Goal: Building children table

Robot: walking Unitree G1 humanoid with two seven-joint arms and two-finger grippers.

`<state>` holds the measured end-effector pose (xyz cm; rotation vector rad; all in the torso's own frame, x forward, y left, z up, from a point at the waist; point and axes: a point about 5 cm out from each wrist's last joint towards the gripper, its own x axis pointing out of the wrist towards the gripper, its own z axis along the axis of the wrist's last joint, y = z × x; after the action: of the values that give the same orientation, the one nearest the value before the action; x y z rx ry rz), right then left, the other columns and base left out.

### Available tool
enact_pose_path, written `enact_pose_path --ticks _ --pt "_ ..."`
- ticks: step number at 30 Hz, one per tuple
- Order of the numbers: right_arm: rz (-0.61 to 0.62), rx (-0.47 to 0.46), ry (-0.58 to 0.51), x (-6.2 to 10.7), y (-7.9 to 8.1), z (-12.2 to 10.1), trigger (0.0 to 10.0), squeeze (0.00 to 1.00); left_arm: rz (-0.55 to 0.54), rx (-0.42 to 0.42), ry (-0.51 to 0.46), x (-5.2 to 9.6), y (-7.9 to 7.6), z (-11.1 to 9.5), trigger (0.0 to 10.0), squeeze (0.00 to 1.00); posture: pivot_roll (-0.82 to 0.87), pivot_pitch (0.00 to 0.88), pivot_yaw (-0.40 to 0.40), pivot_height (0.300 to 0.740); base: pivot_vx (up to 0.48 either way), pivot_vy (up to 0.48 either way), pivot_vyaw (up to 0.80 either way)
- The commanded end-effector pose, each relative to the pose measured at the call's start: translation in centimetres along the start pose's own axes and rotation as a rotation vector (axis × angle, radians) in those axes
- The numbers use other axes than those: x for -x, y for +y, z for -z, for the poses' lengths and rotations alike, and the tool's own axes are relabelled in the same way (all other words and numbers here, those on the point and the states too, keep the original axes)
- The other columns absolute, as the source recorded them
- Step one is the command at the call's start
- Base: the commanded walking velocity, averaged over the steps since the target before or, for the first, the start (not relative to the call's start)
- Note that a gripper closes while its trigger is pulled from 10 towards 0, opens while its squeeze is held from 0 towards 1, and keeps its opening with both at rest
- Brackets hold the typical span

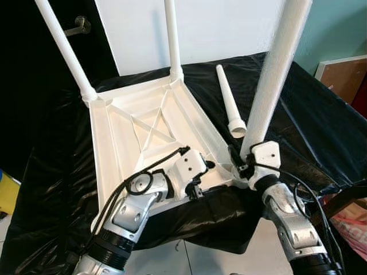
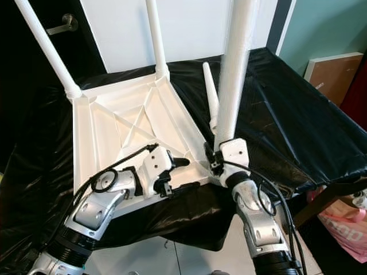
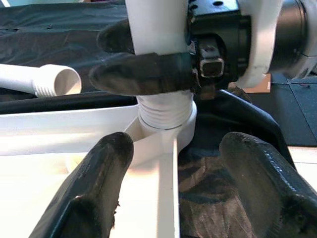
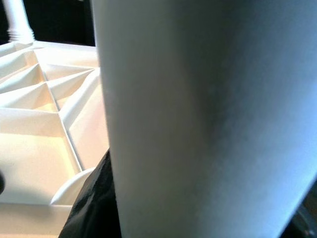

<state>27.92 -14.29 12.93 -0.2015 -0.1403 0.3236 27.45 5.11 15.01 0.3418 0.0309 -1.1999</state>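
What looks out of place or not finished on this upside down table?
One white leg lies loose on the black cover beside the tabletop. The leg in the right gripper shows exposed thread at its socket, so it isn't fully seated.

The upturned tabletop [image 1: 149, 129] lies on the sheet-draped bench [image 1: 298, 109] before me, and I place everything by it. 2 legs stand in its far corners — one far-left [image 1: 63, 48], one far-right [image 1: 172, 37]. At its near-right corner stands a 3rd leg [image 1: 275, 69], its threaded end in the corner socket, my right gripper [image 1: 241, 163] clamped around its base. A loose leg [image 1: 229, 100] lies on the sheet just right of the tabletop, beyond that corner. My left gripper [image 1: 202, 175] sits over the near edge, fingers [image 3: 99, 173] spread, facing the socket.
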Motion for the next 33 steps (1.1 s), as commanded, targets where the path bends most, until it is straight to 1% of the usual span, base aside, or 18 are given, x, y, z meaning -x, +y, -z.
enact_pose_path --ticks 1,3,5,8,11,12,13,14,15,16,17,19,23,30,33 --pt "-0.056 -0.008 0.096 0.9 0.9 2.2 10.0 0.0 -0.035 -0.011 -0.001 -0.1 0.2 -0.3 10.0 0.0 -0.21 0.018 0.043 0.74 0.0 0.0 0.0" --pt "-0.064 -0.003 0.091 1.0 1.0 2.2 10.0 0.0 -0.034 -0.011 0.0 -0.1 0.2 -0.3 10.0 0.0 -0.21 0.018 0.043 0.74 0.0 0.0 0.0" --pt "-0.107 0.01 0.073 1.2 1.6 2.0 10.0 0.0 -0.034 -0.016 -0.001 -0.1 0.2 -0.4 10.0 0.0 -0.22 0.018 0.045 0.74 0.0 0.0 0.0" --pt "-0.13 0.012 0.067 1.3 2.0 2.0 10.0 0.0 -0.034 -0.017 -0.003 -0.1 0.2 -0.5 10.0 0.0 -0.21 0.02 0.045 0.74 0.0 0.0 0.0" --pt "-0.131 0.008 0.07 1.3 2.1 2.1 10.0 0.0 -0.034 -0.017 -0.004 -0.1 0.2 -0.5 10.0 0.0 -0.21 0.021 0.045 0.74 0.0 0.0 0.0" --pt "-0.128 -0.007 0.075 1.3 2.1 2.2 10.0 0.0 -0.033 -0.017 -0.005 -0.1 0.2 -0.5 10.0 0.0 -0.21 0.021 0.045 0.74 0.0 0.0 0.0" --pt "-0.118 -0.052 0.081 1.4 2.1 2.4 10.0 0.0 -0.033 -0.017 -0.004 -0.1 0.2 -0.5 10.0 0.0 -0.21 0.022 0.045 0.74 0.0 0.0 0.0" --pt "-0.118 -0.052 0.081 1.4 2.1 2.4 10.0 0.0 -0.033 -0.017 -0.004 -0.1 0.2 -0.5 10.0 0.0 -0.21 0.022 0.045 0.74 0.0 0.0 0.0" --pt "-0.109 -0.092 0.087 1.4 2.1 2.5 10.0 0.0 -0.034 -0.017 -0.004 -0.1 0.2 -0.5 10.0 0.0 -0.21 0.021 0.046 0.74 0.0 0.0 0.0" --pt "-0.109 -0.092 0.087 1.4 2.1 2.5 10.0 0.0 -0.034 -0.017 -0.004 -0.1 0.2 -0.5 10.0 0.0 -0.21 0.021 0.046 0.74 0.0 0.0 0.0" --pt "-0.097 -0.138 0.092 1.4 2.0 2.7 10.0 0.0 -0.034 -0.019 -0.004 -0.1 0.2 -0.6 10.0 0.0 -0.21 0.023 0.046 0.74 0.0 0.0 0.0" --pt "-0.088 -0.186 0.1 1.3 2.0 2.8 10.0 0.0 -0.036 -0.021 -0.003 0.0 0.3 -0.6 10.0 0.0 -0.21 0.023 0.047 0.74 0.0 0.0 0.0" --pt "-0.075 -0.207 0.119 1.1 2.0 3.0 10.0 0.0 -0.037 -0.024 -0.002 0.0 0.3 -0.6 10.0 0.0 -0.21 0.025 0.049 0.74 0.0 0.0 0.0" --pt "-0.051 -0.216 0.136 0.9 1.7 3.1 10.0 0.0 -0.039 -0.026 -0.001 0.1 0.4 -0.6 10.0 0.0 -0.21 0.027 0.049 0.74 0.0 0.0 0.0" --pt "0.003 -0.246 0.155 0.7 1.2 3.2 10.0 0.0 -0.041 -0.027 0.002 0.2 0.4 -0.6 10.0 0.0 -0.2 0.031 0.05 0.74 0.0 0.0 0.0"
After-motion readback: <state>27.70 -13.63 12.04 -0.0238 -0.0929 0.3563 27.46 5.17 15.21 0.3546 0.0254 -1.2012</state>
